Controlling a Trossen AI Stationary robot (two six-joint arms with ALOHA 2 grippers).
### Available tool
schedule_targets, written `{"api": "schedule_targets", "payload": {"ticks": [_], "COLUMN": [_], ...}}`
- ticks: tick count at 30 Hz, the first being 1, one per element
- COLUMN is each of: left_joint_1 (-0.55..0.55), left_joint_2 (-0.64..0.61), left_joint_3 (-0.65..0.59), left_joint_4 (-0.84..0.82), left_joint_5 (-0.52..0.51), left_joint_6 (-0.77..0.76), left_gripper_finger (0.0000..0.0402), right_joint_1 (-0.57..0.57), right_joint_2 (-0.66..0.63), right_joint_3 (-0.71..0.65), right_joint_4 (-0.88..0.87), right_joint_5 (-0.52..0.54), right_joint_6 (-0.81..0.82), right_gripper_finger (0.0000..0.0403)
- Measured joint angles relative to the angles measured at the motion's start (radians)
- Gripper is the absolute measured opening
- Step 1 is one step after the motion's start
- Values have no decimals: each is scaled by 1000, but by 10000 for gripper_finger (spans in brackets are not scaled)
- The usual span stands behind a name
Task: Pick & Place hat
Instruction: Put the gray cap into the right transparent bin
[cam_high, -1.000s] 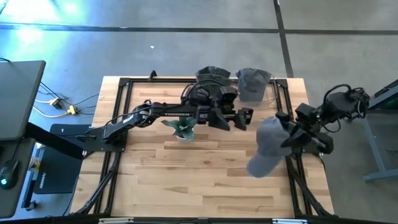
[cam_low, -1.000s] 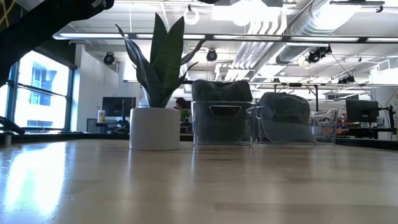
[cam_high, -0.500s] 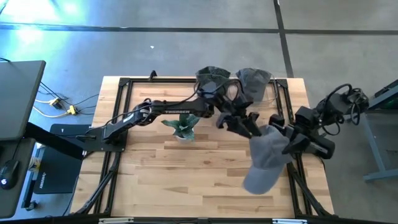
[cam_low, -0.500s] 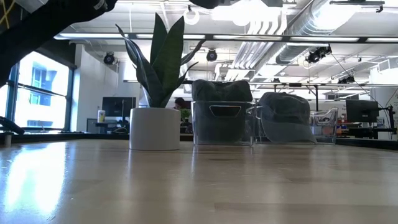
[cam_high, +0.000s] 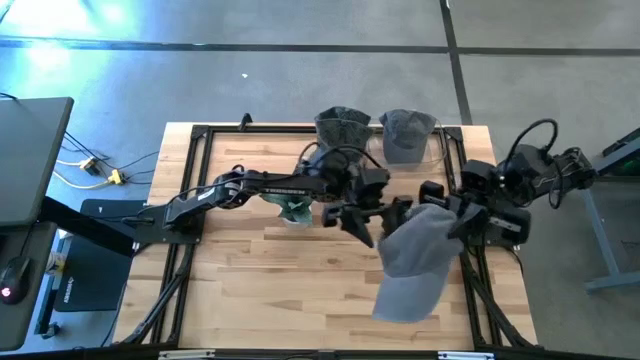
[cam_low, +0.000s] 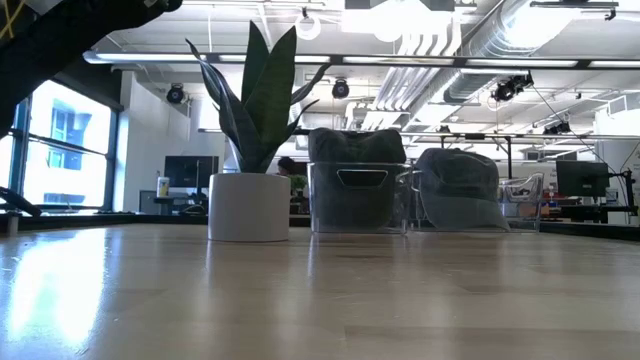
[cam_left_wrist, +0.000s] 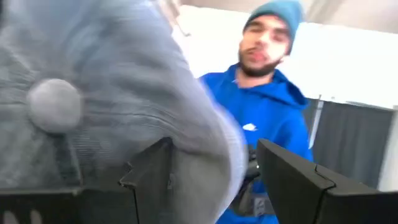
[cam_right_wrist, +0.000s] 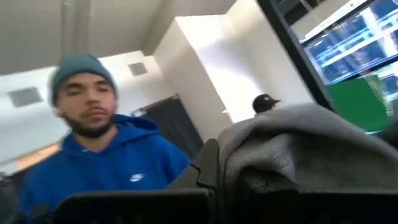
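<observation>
Now: grey hat (cam_high: 408, 263), soft, crown-button visible | right gripper (cam_high: 450, 212) clamped on it | left gripper (cam_high: 372, 222) spread, touching hat

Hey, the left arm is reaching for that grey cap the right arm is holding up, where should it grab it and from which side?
Probably the rim of the crown, coming in from the plant side. The right gripper already holds the grey cap at its far edge, so the near rim by the left gripper is free. The left wrist view shows that edge between open fingers. The hanging brim looks floppier.
</observation>
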Motion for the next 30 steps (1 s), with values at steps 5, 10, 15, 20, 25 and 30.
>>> {"api": "schedule_targets", "payload": {"ticks": [5,10,15,20,25,30], "left_joint_1": [6,14,43,82,78,58], "left_joint_2": [-16,-33,-40,-39,-21,-18], "left_joint_3": [-1,0,0,0,1,0], "left_joint_4": [213,206,110,-39,-261,-418], "left_joint_5": [-42,-128,-96,25,99,44], "left_joint_6": [-146,-147,-147,-131,15,229], "left_gripper_finger": [230,230,230,218,195,170], "right_joint_1": [62,106,107,106,67,5], "right_joint_2": [-49,-66,-55,-27,37,113], "right_joint_3": [0,0,0,0,0,0], "right_joint_4": [-33,-122,-144,-56,206,511], "right_joint_5": [-15,-14,-3,-3,-11,-10], "right_joint_6": [53,48,42,-24,-111,-144], "right_gripper_finger": [6,3,5,4,3,5]}}
